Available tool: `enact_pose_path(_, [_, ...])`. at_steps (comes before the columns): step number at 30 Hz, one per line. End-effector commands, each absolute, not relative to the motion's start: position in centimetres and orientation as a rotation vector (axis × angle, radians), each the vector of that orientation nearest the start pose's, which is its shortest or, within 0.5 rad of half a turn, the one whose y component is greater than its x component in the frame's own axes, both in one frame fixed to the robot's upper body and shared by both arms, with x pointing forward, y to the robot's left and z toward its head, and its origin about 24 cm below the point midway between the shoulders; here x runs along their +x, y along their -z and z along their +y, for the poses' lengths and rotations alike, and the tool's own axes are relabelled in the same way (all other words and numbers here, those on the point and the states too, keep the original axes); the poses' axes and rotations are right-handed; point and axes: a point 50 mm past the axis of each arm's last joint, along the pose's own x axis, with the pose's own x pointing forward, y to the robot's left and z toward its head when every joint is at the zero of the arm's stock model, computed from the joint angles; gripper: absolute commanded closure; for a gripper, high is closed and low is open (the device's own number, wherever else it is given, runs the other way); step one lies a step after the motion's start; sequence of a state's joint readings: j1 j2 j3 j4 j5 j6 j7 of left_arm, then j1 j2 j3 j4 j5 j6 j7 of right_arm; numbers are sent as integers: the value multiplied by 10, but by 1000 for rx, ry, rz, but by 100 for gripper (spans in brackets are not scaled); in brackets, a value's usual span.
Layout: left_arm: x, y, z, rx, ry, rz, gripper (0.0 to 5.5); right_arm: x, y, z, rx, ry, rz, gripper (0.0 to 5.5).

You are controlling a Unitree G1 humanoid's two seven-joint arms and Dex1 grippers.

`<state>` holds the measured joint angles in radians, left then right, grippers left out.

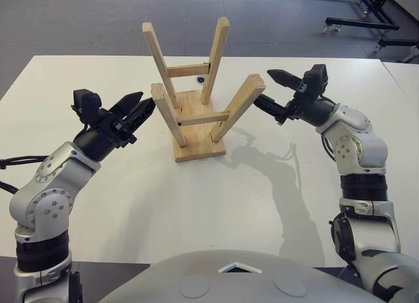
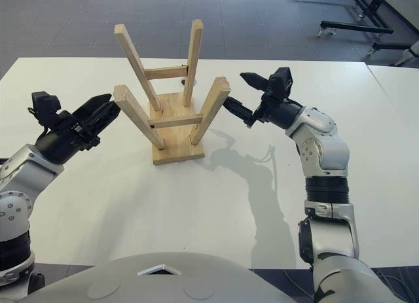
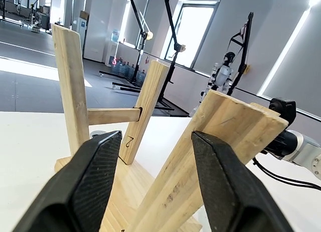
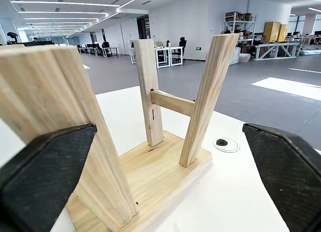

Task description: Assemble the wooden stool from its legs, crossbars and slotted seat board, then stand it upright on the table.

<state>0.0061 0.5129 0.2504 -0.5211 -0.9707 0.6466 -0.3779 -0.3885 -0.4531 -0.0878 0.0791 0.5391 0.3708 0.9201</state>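
Inverted at table [image 1: 98,205] centre: stool [image 1: 194,119], seat board [image 1: 200,146] down, 4 legs [image 1: 216,57] up. At 9 o'clock, left gripper [image 1: 143,103] part open; at 3 o'clock, right gripper [image 1: 264,87] spread wide. Likely light, stiff; best clasped by 2 opposite legs.

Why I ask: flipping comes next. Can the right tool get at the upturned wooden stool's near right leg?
Probably yes: the open right tool sits beside that pale wooden leg, nothing in between.
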Motion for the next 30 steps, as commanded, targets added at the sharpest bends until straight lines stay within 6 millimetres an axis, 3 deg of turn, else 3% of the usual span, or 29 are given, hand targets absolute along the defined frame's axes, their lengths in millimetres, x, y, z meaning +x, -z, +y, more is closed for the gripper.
enact_pose_path(1, [217, -142, 150, -350, 899, 99, 293, 292, -137, -138, 115, -1209, -46, 13])
enact_pose_path(5, [218, -143, 172, -332, 774, 77, 293, 295, -135, -164, 42, -1168, 2, 13])
enact_pose_path(8, [217, -151, 190, -305, 703, 38, 293, 310, -136, -190, -42, -1033, 13, 13])
enact_pose_path(12, [218, -156, 201, -285, 672, 33, 293, 325, -136, -201, -82, -946, 0, 13])
enact_pose_path(16, [222, -157, 200, -275, 684, 39, 293, 335, -129, -193, -91, -900, -20, 13])
enact_pose_path(22, [225, -157, 214, -259, 630, 38, 293, 327, -116, -151, -13, -1053, -29, 13])
enact_pose_path(27, [231, -157, 260, -236, 392, 6, 293, 283, -109, -130, 46, -1269, 37, 13])
enact_pose_path(30, [232, -152, 300, -236, 170, 6, 293, 259, -123, -128, 123, -1424, 52, 13])
